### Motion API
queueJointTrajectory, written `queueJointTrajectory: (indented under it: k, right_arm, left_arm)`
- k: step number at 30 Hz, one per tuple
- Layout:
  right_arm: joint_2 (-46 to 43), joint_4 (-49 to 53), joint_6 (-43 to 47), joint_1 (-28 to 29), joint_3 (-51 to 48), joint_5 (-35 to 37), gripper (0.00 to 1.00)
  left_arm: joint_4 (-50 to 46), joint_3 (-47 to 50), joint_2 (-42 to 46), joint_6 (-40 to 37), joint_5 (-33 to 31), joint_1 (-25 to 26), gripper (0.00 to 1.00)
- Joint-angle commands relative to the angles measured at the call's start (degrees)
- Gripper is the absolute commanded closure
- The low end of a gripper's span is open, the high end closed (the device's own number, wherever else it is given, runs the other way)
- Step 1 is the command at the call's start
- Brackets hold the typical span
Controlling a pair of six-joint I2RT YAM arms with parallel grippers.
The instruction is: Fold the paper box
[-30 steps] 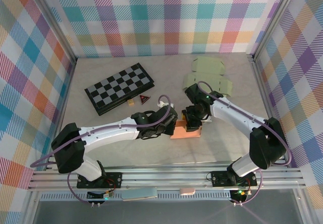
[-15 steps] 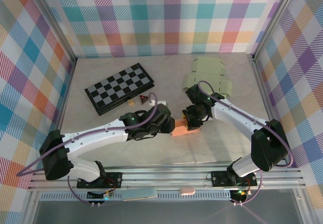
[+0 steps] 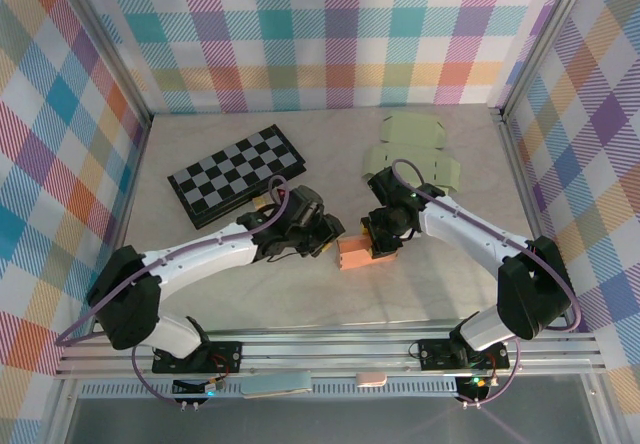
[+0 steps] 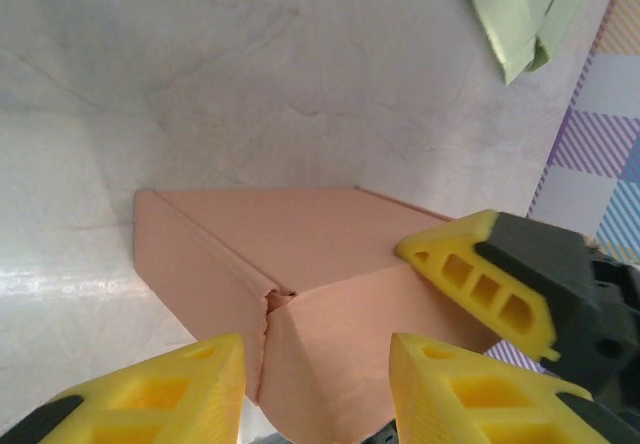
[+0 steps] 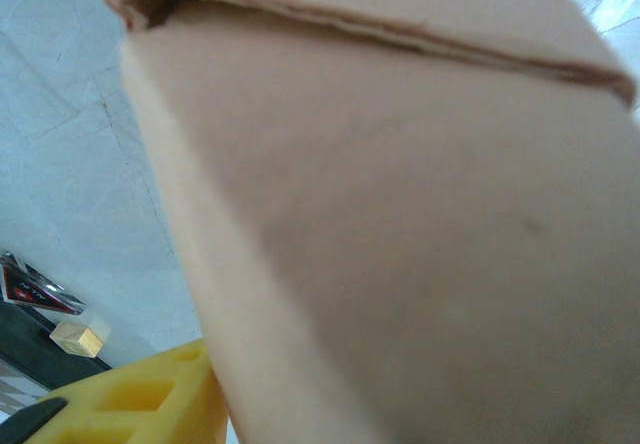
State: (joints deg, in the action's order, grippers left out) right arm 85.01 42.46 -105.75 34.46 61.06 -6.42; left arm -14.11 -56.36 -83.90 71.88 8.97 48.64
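Well, on the top camera I see the paper box (image 3: 357,255), a flat salmon cardboard block, lying on the pale marbled bench (image 3: 300,299) between both arms. My left gripper (image 3: 326,238) sits just beside its left end, and my right gripper (image 3: 383,237) is over its right end. A glossy black-and-grey chessboard (image 3: 237,175) lies at the back left, with flat pale-green paper blanks (image 3: 415,149) at the back right.

On the left wrist camera, the left gripper's ribbed yellow fingers (image 4: 150,399) stand spread, with the box's creased corner reaching between them. One yellow-and-black finger (image 4: 478,276) of the right gripper presses on the box's far edge.

On the right wrist camera, matte cardboard looms close, its top flap slightly gaping. It looks pinched against a yellow finger (image 5: 130,404). A small wooden cube (image 5: 78,339) sits beyond.
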Motion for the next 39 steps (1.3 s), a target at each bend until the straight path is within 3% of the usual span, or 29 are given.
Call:
queueJointTrajectory:
  k: [1,27,39]
  right_arm:
    - [-0.29,-0.05,0.50,-0.27,-0.59,0.91,0.52]
    - [-0.31,-0.16,0.73,-0.64,-0.86,0.31,0.51]
    - [-0.29,0.61,1.51,-1.01,-0.06,-0.26,0.46]
  left_arm:
    - [3.03,1.18,-0.13,3.13,3.63,-0.04,0.59]
    - [6.64,8.53,-0.35,-0.02,3.29,-0.11,0.70]
    - [5.75,8.39,-1.10,-1.92,3.07,-0.06,0.74]
